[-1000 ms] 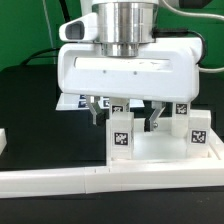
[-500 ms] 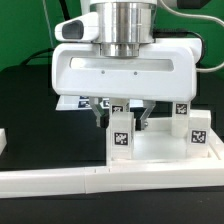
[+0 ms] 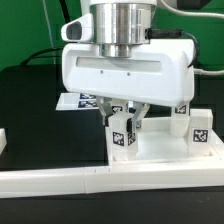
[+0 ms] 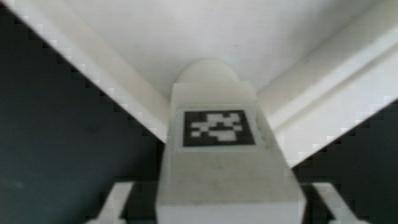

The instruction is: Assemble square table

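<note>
The pincer (image 3: 124, 122) stands with a finger on either side of a leg block (image 3: 123, 137), though whether they pinch it or merely flank it I cannot tell. The block stands upright on the square table top (image 3: 165, 150), its long axis vertical, directly beneath the wrist. The wrist view shows its black-and-white tag (image 4: 219, 127); no writing is legible. Other tagged leg blocks (image 3: 198, 130) stand toward the exterior view's right. The top rests on the dark desk (image 3: 30, 110).

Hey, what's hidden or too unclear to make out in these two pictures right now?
- Exterior view: the gripper fingertips sit on either side of the front leg block; contact unclear.
- Exterior view: the gripper body covers much of the tabletop.
- Wrist view: the leg block fills the centre of the picture; the finger tips show at the bottom.
</note>
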{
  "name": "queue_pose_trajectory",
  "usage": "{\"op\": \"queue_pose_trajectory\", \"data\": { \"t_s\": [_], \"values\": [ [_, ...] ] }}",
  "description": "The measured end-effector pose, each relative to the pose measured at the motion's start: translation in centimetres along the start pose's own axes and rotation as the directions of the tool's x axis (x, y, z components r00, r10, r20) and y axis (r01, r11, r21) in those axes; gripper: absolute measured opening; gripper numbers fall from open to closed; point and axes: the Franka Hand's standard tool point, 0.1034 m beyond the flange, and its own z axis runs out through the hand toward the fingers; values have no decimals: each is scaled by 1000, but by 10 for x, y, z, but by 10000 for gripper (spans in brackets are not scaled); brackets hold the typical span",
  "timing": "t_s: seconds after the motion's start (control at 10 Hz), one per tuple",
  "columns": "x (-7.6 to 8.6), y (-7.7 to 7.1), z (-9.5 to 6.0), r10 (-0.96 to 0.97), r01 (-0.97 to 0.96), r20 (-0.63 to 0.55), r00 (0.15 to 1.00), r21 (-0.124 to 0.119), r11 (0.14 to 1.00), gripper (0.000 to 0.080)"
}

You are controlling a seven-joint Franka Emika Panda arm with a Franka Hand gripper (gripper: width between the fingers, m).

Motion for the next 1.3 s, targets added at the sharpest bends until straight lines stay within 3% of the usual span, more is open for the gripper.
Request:
{"op": "queue_pose_trajectory", "data": {
  "t_s": [0.3,0.7,0.8,1.0,1.1,1.2,1.3],
  "values": [
    [1,3,-1,437,-435,52,898,-42,899,288],
    [-3,1,-1,803,-799,90,589,-86,595,290],
    [-3,2,0,831,-827,85,549,-91,555,290],
    [-3,2,0,821,-816,85,564,-90,570,290],
    [-3,2,0,806,-801,84,586,-86,592,468],
    [-3,-3,1,636,-635,79,768,-42,772,468],
    [-6,-6,2,495,-494,90,865,-26,869,604]
  ]
}}
